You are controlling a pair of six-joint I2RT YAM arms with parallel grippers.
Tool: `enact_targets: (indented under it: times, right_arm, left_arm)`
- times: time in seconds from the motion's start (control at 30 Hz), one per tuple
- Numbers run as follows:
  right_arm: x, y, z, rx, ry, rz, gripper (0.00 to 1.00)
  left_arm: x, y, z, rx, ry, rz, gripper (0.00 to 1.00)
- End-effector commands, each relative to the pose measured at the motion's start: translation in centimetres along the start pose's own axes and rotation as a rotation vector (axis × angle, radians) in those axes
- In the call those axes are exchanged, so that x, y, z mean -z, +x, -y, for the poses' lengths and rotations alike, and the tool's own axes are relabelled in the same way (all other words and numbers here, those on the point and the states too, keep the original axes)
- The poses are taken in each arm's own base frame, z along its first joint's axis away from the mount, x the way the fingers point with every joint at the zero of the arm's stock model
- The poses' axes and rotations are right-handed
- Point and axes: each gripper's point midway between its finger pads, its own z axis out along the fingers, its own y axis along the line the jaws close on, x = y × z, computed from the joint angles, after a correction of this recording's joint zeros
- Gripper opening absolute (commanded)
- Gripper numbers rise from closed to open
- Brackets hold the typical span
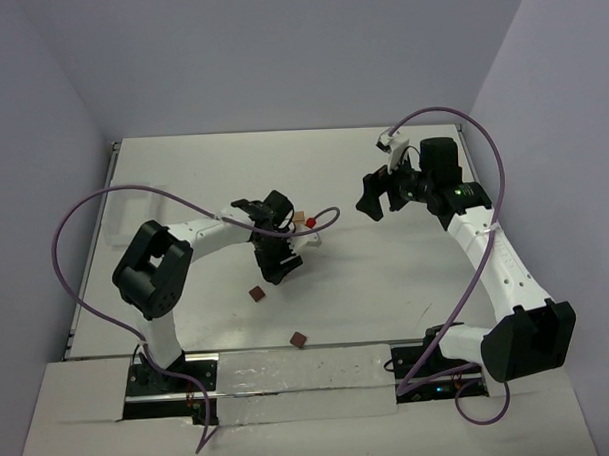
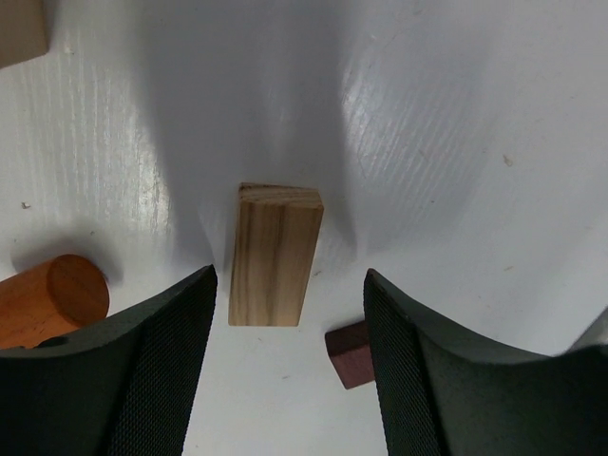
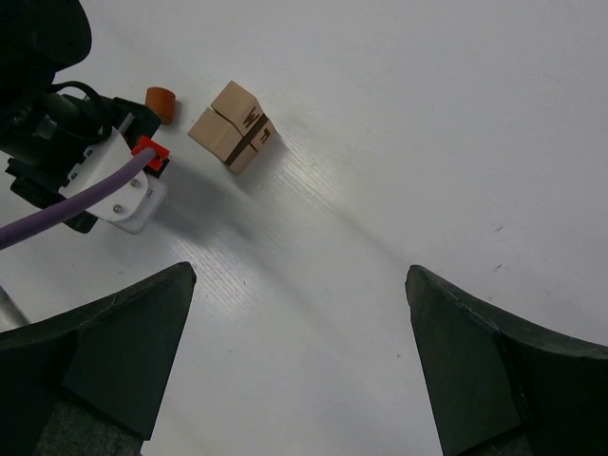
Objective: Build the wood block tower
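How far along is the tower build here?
Some tan blocks are already stacked; a brown block and another lie loose on the table. The left gripper straddles a tan bar, open, not gripping. The right gripper is open and empty. More stacking remains.

Overhead view. A white table [image 1: 407,284] fills the centre, enclosed by pale lavender walls: back wall [image 1: 279,59] at 12 o'clock, left wall [image 1: 22,168] at 9 o'clock, right wall [image 1: 571,109] at 3 o'clock. A white ledge [image 1: 81,416] lies at 6 o'clock. Lighting is soft and even.
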Motion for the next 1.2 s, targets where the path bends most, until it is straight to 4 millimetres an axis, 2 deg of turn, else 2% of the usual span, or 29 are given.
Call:
enact_targets:
  times: [0.0,0.2,0.27,0.37,0.47,0.57,0.63,0.7,0.73,0.8,0.83,0.9,0.93,1.03,1.07,1.17]
  right_arm:
    - [0.6,-2.0,-0.2,0.035,-0.012,0.045,1.00]
    - [0.7,-2.0,-0.4,0.041,-0.025,0.049,1.00]
    - [0.8,-2.1,-0.5,0.045,-0.027,0.053,1.00]
    - [1.0,-2.0,-0.7,0.058,-0.030,0.057,1.00]
    - [1.3,-2.3,-0.7,0.081,-0.023,0.072,1.00]
    - [1.7,-2.4,-0.8,0.110,-0.017,0.089,1.00]
    - [2.3,-3.0,-1.3,0.164,-0.024,0.129,1.00]
    - [2.8,-3.7,-1.9,0.208,-0.050,0.143,1.00]
    - [3.0,-4.0,-1.9,0.251,-0.059,0.147,1.00]
    - [3.6,-5.3,-2.3,0.329,-0.080,0.167,1.00]
    - [3.5,-5.4,-2.6,0.334,-0.101,0.158,1.00]
    - [4.4,-8.1,-2.9,0.379,-0.104,0.205,1.00]
    - [4.9,-9.5,-3.2,0.401,-0.109,0.237,1.00]
    - [5.8,-13.2,-4.6,0.474,-0.115,0.334,1.00]
    - [6.1,-14.0,-5.0,0.493,-0.117,0.357,1.00]
    - [6.4,-16.0,-7.5,0.554,-0.159,0.459,1.00]
  left_arm:
    - [-1.1,-0.3,-1.1,-0.034,-0.055,0.012,0.69]
    - [-1.8,-0.3,-1.7,-0.033,-0.125,0.021,0.62]
    - [-1.8,-0.6,-1.6,-0.030,-0.129,0.043,0.57]
    - [-1.3,-1.4,-1.4,-0.028,-0.139,0.088,0.43]
    - [-0.9,-1.7,-1.0,-0.028,-0.140,0.122,0.24]
    - [0.5,-2.5,-0.4,-0.019,-0.135,0.172,0.09]
    - [2.9,-3.5,0.7,0.006,-0.103,0.243,0.00]
    - [6.1,-4.9,1.8,0.046,-0.007,0.354,0.00]
    - [8.7,-6.7,3.6,0.042,0.132,0.480,0.00]
    - [15.1,-8.2,5.7,0.064,0.344,0.713,0.00]
    - [18.2,-9.0,6.0,0.079,0.393,0.816,0.00]
    - [22.6,-8.8,6.0,0.164,0.539,0.946,0.00]
    - [24.2,-8.9,5.5,0.133,0.539,1.010,0.00]
    - [27.1,-8.6,6.9,0.224,0.670,1.035,0.00]
    - [27.1,-8.7,6.6,0.136,0.618,1.083,0.00]
    - [31.7,-8.8,7.0,0.159,0.607,1.259,0.00]
